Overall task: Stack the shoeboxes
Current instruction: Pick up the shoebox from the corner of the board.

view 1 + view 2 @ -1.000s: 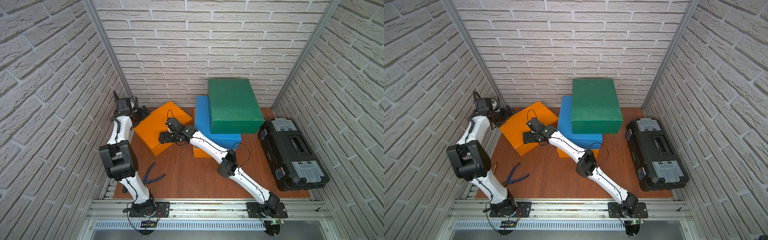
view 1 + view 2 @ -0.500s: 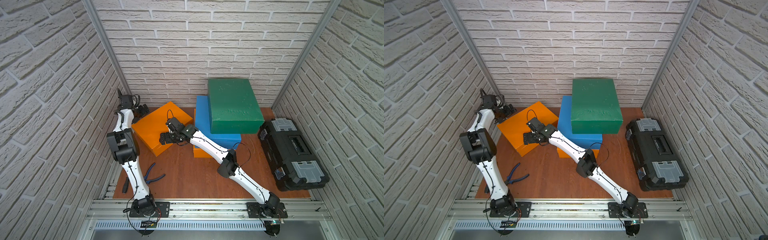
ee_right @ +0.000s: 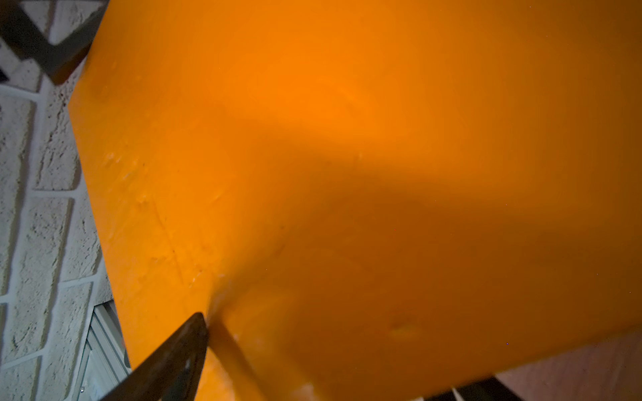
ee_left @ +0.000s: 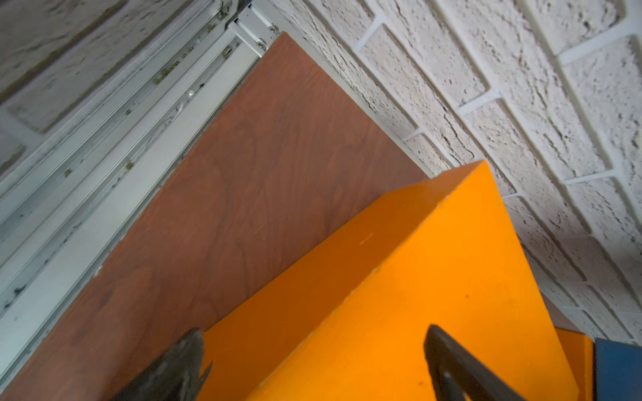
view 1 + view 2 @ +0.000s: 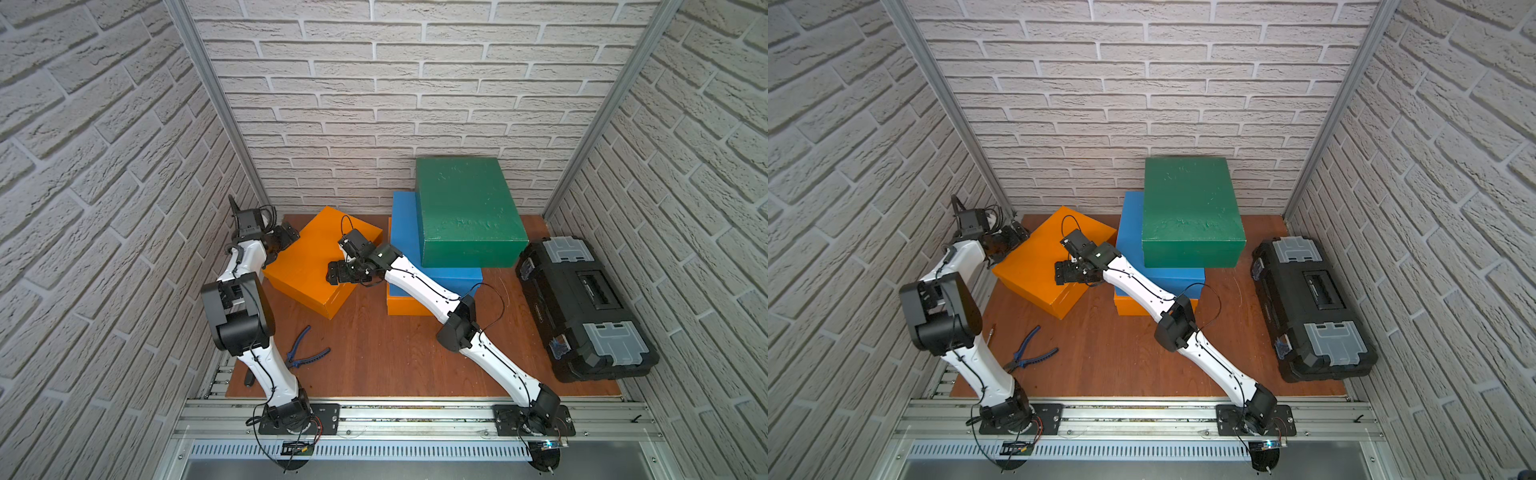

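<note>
High twin overviews; both wrist cameras close on one orange shoebox

Loose orange shoebox has turned slightly; left elbow dropped

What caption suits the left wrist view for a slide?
Left gripper, jaws open, straddling an edge of the orange shoebox on the wooden table by the brick wall.

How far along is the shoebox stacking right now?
Done: the green box sits on the blue box, which sits on an orange box. In hand: both arms are at the second orange box on the table, with the left gripper and right gripper open at opposite edges; it does not look lifted yet. Left: grip it, raise it and set it on the green box.
</note>
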### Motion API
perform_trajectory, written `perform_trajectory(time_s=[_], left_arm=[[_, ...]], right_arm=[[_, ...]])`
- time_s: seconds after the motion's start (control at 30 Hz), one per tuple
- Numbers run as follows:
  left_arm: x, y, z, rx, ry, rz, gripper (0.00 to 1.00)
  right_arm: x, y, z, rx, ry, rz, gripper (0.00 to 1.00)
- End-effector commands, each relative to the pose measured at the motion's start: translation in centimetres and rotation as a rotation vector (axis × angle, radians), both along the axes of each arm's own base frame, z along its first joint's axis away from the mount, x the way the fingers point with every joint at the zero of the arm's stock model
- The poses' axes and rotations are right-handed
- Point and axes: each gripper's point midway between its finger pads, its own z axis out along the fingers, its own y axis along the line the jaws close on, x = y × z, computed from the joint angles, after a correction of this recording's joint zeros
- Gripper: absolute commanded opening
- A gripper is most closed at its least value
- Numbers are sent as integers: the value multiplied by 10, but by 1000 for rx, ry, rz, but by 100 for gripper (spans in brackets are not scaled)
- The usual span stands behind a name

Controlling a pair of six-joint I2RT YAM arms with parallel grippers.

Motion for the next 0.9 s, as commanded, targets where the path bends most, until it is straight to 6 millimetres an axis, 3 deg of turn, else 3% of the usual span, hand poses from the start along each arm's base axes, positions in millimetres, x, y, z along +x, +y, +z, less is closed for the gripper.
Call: perform_trajectory(time_s=[0.0, 0.27, 0.4, 0.53, 0.87], left_arm=[[-40, -20, -28, -97, 108, 25, 98], [-64, -28, -29, -123, 100, 50, 98], [-62, -30, -31, -135, 104, 44, 98], [-63, -37, -36, -150, 113, 38, 98], [-94, -42, -50, -160, 164, 99, 98]], right_arm=[[-8, 10, 36, 63, -52, 60, 90], [-6, -3, 27, 16, -34, 66, 90], [-2, -14, 25, -20, -30, 37, 93], [1, -13, 23, -15, -36, 28, 100], [20, -12, 12, 11, -43, -28, 100]])
